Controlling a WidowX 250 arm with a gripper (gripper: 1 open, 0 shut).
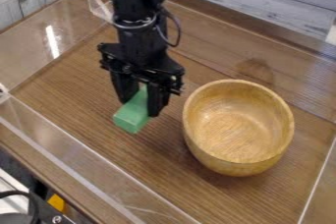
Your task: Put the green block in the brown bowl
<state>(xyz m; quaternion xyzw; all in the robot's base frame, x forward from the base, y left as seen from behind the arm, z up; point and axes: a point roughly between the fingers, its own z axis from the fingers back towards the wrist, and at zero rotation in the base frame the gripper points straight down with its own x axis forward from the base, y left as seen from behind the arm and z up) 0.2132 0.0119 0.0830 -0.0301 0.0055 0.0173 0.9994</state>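
Observation:
The green block is a small bright green bar hanging tilted between the black fingers of my gripper, which points straight down and is shut on its upper part. The block's lower end hangs just over the wooden tabletop. The brown bowl is a round light wooden bowl with thick walls, standing upright to the right of the gripper with a short gap between them. Nothing lies inside it.
The work surface is a dark wooden tabletop ringed by low clear plastic walls. A whitish plank surface lies behind the back wall. Cables and a yellow-marked part sit at the bottom left, outside the front wall.

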